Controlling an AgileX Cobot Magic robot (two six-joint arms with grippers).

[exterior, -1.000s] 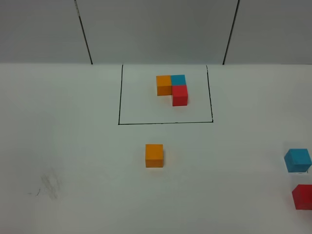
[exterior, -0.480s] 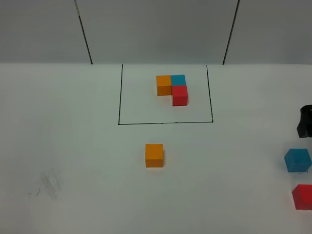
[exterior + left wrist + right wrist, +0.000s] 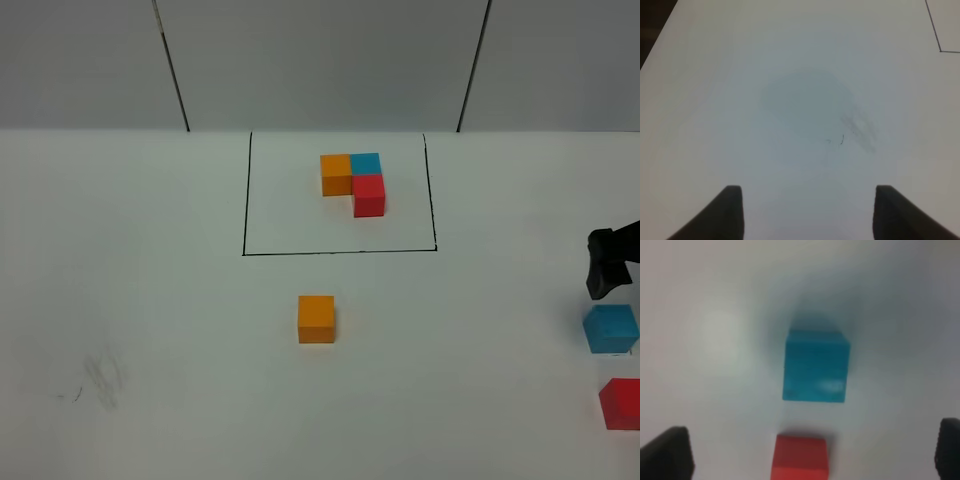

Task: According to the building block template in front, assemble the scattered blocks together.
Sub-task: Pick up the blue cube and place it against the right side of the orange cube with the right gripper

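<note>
Right gripper (image 3: 607,268), jaws spread wide, hangs just beyond the blue block (image 3: 611,329). Red block (image 3: 622,403) sits nearer, orange block (image 3: 316,318) mid-table, near side of the outlined template (image 3: 352,180). Left gripper (image 3: 810,212), jaws apart, hangs over the table (image 3: 800,75) at left.

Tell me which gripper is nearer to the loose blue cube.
Right. The right gripper hangs close to the loose blue cube; the left gripper is far off, over the smudge on the table.

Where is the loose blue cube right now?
In the high camera's view the loose blue cube sits at the far right edge of the table, between the right gripper behind it and the loose red cube in front, touching neither.
</note>
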